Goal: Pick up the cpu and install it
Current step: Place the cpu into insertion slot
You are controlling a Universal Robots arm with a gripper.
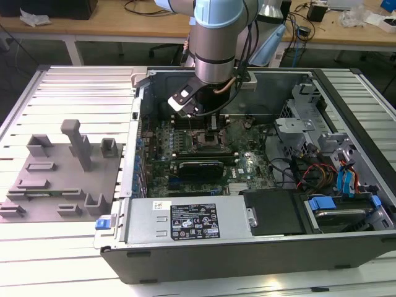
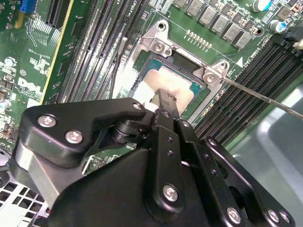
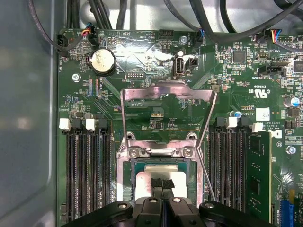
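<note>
Since the socket's load plate (image 3: 168,92) is swung up and its wire lever (image 3: 207,176) lies off to one side, the bay is open. The cpu (image 3: 144,185) rests inside the socket frame (image 3: 156,151) on the mobo (image 3: 142,52), not yet clamped. It sits flat, silver lid up twd the gripper (image 3: 162,183), w/ green rim showing along its free edges in the second wrist view. Prob. it's down in its seat, tho full seating can't be confirmed. The chip is near square, so no real long axis; its edges run parallel w/ the RAM slots (image 3: 87,179) on either side.

The gripper stands over the lid's centre, fingers drawn together w/ nothing between them. The tips are at or on the lid; contact unclear. Prob. centred b/c that loads the chip evenly. In the exterior view the arm (image 1: 213,37) reaches down into the open PC case (image 1: 247,247).
</note>
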